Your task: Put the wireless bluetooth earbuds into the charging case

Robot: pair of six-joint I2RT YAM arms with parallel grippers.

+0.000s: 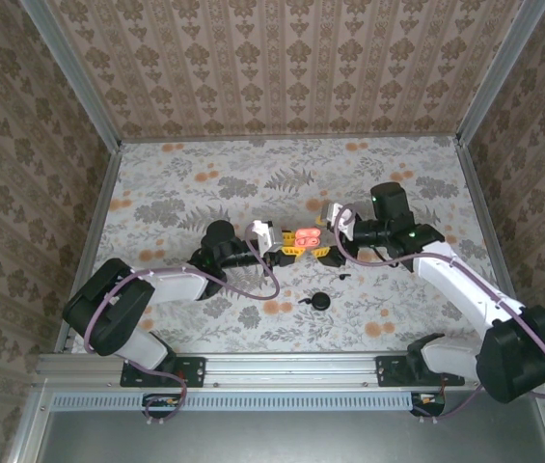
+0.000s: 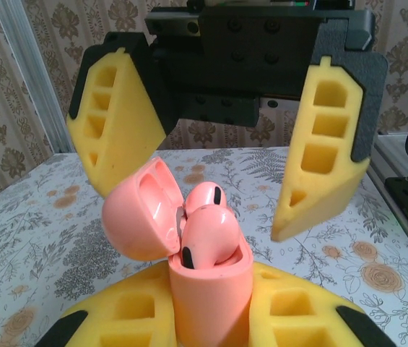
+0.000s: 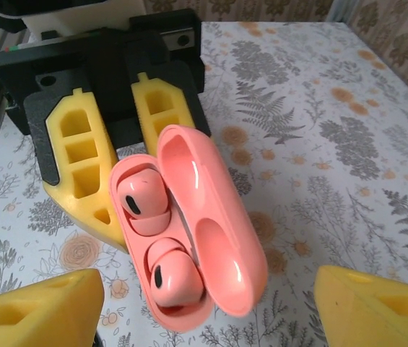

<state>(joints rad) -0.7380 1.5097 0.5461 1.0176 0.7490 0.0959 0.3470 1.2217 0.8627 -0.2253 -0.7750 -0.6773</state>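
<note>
**Setting.** We see a floral table (image 1: 204, 183) enclosed by wallpapered walls (image 1: 282, 68). A small black object (image 1: 322, 301) lies on the table, nearer the arm bases.

**Grippers.** The left gripper (image 2: 211, 307) is clamped on the salmon-pink charging case (image 3: 218, 246). Its lid is open and both pink earbuds (image 3: 142, 195) are seated inside. The right gripper (image 3: 204, 311) gapes wide around the case; we cannot tell whether it touches.

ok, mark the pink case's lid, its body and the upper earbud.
lid (image 3: 214, 217): right wrist view, inner hollow.
case body (image 2: 211, 303): left wrist view, front wall.
upper earbud (image 3: 142, 196): right wrist view, rounded top.
</note>
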